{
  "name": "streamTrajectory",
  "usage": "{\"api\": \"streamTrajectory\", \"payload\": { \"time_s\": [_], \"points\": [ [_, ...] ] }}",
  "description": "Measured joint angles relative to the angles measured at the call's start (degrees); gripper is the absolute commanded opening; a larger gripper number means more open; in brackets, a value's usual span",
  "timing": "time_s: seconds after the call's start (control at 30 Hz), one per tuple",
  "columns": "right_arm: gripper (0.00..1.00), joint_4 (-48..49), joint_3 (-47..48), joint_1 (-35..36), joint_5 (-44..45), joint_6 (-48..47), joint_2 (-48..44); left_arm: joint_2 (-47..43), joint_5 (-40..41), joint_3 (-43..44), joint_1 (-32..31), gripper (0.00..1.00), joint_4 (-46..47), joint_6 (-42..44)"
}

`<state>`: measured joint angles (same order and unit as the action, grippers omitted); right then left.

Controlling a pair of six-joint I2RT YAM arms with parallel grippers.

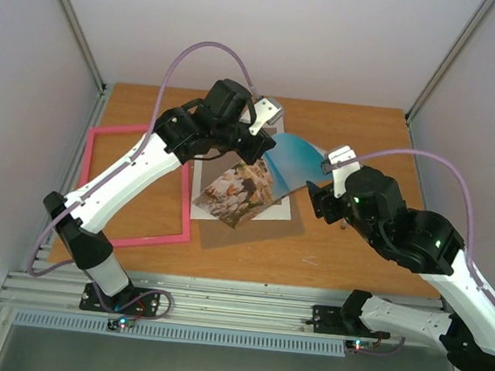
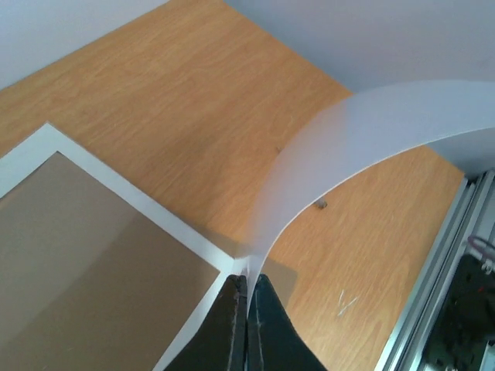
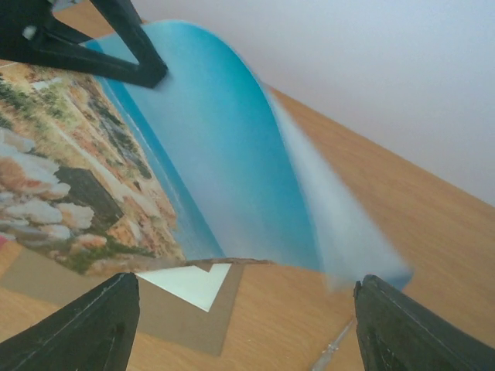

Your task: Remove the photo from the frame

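Tightly closed, the left end effector point(image 2: 246, 284) pinches an edge of the glossy rectangular seaside photo point(image 2: 371, 147); its wrist view shows only the print's blank white back. The right end effector point(image 3: 247, 305) stands wide, gripping nothing, and its view shows blue sea and pale rocks curling upward. Only the overhead view shows most of the thin pink rectangular frame point(image 1: 150, 241), flat on the wooden tabletop point(image 1: 358, 126), left of the white mat point(image 1: 284, 211).

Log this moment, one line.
left gripper: shut on photo | right gripper: open, near photo's blue end | photo: curled up over mat | frame: empty, lying apart
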<state>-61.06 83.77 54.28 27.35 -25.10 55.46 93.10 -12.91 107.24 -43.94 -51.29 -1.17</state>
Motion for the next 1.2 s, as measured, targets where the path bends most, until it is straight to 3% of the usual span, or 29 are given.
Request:
{"api": "streamTrajectory", "payload": {
  "time_s": [0.13,0.43,0.67,0.9,1.2],
  "points": [
    [0.88,1.5,-3.5,0.0,2.9,2.1,-4.2,0.7,0.4,1.0,0.0,0.00,1.7,-4.5],
    [0.98,3.3,-8.3,0.0,10.3,5.7,-14.7,0.3,2.9,-1.6,0.0,0.00,8.4,-13.7],
    [0.99,3.2,-11.0,0.0,11.0,7.6,-16.2,-2.8,6.5,-19.2,1.2,0.01,19.9,-24.4],
    [0.98,3.1,-12.3,0.0,9.8,9.1,-15.7,-5.3,7.8,-38.3,8.9,0.00,29.9,-36.7],
    [0.99,3.1,-14.2,0.0,8.2,10.6,-15.3,-7.4,9.3,-46.5,13.4,0.00,35.8,-42.1]
  ]
}}
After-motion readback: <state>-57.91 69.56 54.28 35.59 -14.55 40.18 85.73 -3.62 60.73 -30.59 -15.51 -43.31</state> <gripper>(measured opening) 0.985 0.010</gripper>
